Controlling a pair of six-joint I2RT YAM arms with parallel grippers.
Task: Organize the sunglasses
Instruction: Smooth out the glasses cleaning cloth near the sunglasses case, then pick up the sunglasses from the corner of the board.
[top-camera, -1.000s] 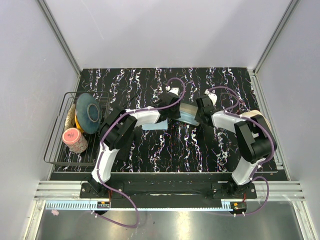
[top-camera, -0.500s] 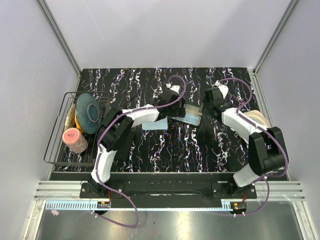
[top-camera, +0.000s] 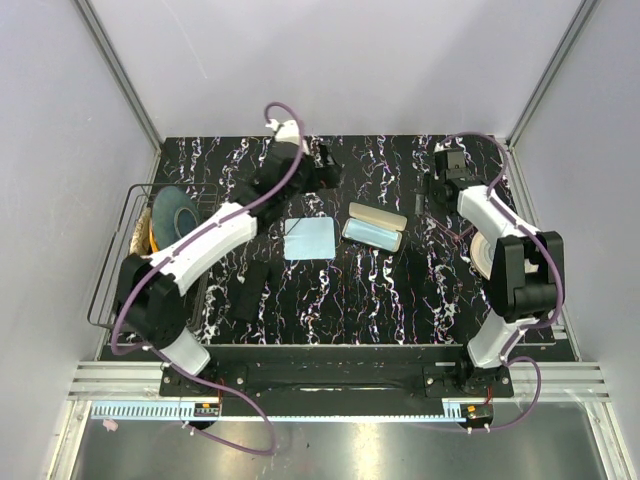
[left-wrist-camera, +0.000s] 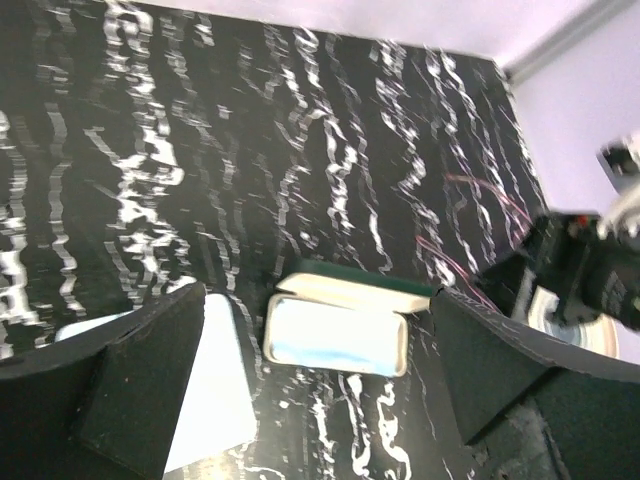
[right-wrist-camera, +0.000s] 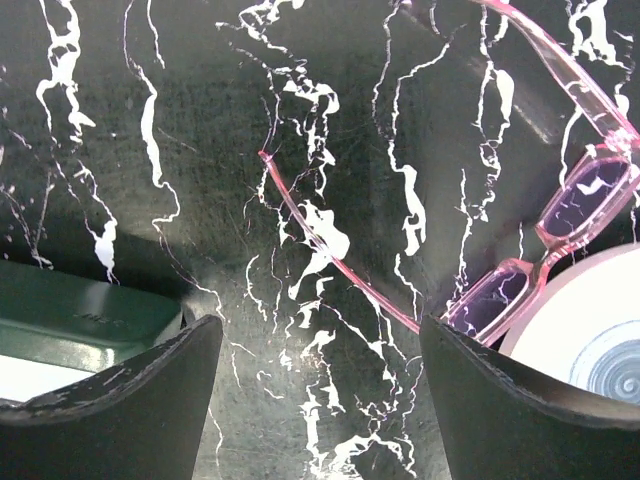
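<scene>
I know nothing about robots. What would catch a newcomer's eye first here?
The black table veined with white stands out first. At its middle lies an open glasses case with a pale blue lining, and a light blue cloth lies just to its left. The right wrist view shows pink sunglasses lying unfolded beside a white roll. At the table's left edge, a wire dish rack holds a teal plate.

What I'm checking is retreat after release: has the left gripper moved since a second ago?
Yes. The left gripper went from right of the blue cloth to beyond its far edge, away and slightly leftward.
</scene>
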